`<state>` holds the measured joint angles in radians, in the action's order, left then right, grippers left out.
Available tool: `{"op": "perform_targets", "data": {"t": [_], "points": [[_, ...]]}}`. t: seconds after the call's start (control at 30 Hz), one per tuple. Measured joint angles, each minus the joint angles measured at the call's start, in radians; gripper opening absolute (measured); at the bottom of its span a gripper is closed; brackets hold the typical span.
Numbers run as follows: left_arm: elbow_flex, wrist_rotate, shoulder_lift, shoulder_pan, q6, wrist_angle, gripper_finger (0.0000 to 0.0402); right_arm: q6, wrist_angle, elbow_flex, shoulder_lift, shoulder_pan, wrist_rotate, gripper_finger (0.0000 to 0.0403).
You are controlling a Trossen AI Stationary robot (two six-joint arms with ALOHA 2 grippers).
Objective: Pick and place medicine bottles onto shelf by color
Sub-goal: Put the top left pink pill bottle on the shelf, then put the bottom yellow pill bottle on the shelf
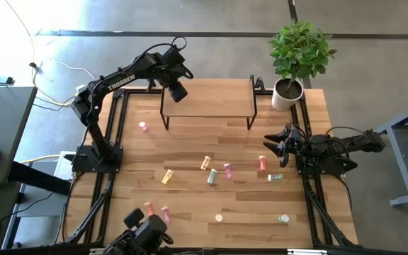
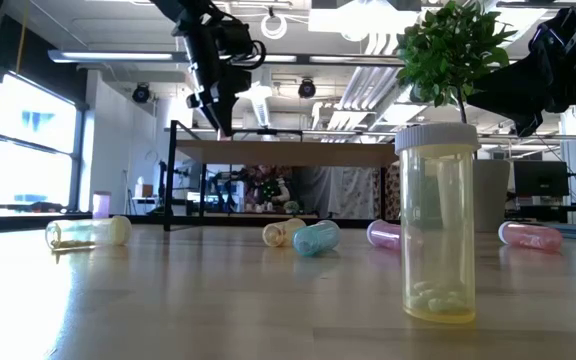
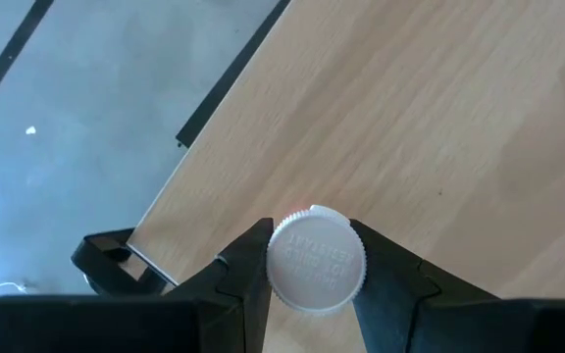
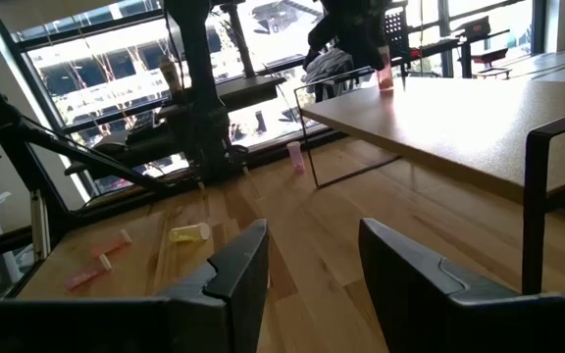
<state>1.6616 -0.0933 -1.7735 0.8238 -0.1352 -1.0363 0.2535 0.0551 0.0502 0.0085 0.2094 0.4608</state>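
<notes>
White-capped medicine bottle (image 3: pixel 316 258) is clamped between the nearly closed fingers of the left tool (image 3: pixel 312 279) above the shelf (image 1: pixel 211 99) left end; right tool (image 4: pixel 312 260), half open, holds nothing beside the shelf.

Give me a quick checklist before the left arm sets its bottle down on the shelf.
1. Bottle gripped: ok. The left end effector is shut on a bottle, white cap showing between the fingers.
2. Over the shelf: ok. It hangs above the shelf near its left end.
3. Landing spot free: ok in the left wrist view, bare wood under the bottle.
4. Bottle colour: cannot tell; only a reddish edge shows.
5. Right end effector out of the way: ok, open and empty, off the shelf's right end.
</notes>
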Motion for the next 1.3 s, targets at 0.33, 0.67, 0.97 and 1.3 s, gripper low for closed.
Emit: {"op": "perform_targets", "data": {"t": [0.33, 0.67, 0.97, 1.3], "points": [[0.0, 0.0, -0.002, 0.0, 0.001, -0.003, 0.0108, 0.0, 0.0, 0.0, 0.0, 0.0, 0.0, 0.0151], [-0.007, 0.003, -0.013, 0.001, 0.019, -0.015, 0.0132, 0.0, 0.0, 0.0, 0.0, 0.0, 0.0, 0.0151], [-0.006, -0.011, -0.007, 0.001, 0.027, -0.01, 0.0198, 0.107, 0.0, 0.0, 0.0, 0.0, 0.0, 0.0151], [0.052, -0.013, -0.007, 0.001, 0.027, -0.007, 0.0214, 0.106, -0.004, 0.0, 0.0, 0.0, 0.0, 0.0151]]}}
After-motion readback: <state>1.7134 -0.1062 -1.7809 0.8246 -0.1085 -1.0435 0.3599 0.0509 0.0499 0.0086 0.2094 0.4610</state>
